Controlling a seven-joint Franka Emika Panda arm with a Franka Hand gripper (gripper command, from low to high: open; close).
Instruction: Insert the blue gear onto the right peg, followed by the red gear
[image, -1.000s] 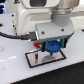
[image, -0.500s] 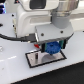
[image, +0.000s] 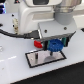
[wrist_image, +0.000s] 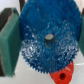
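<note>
My gripper (image: 55, 44) is shut on the blue gear (image: 55, 46), holding it flat just over the right end of the grey base plate (image: 46, 60). In the wrist view the blue gear (wrist_image: 40, 22) fills most of the frame between my green finger pads (wrist_image: 9, 42), with the gripper (wrist_image: 47, 42) centred over it. A dark round shape shows in the gear's centre hole (wrist_image: 48, 38); I cannot tell if it is the right peg, which the gear partly hides in the exterior view. The red gear (image: 37, 44) (wrist_image: 62, 77) lies on the table behind the plate.
The plate has a black border (image: 30, 64) and lies on a white table (image: 15, 70). The arm's white body (image: 40, 15) and a black cable (image: 12, 34) hang over the back of the scene.
The gripper with the blue gear has shifted slightly toward the exterior view's right, over the plate. The red gear has not moved.
</note>
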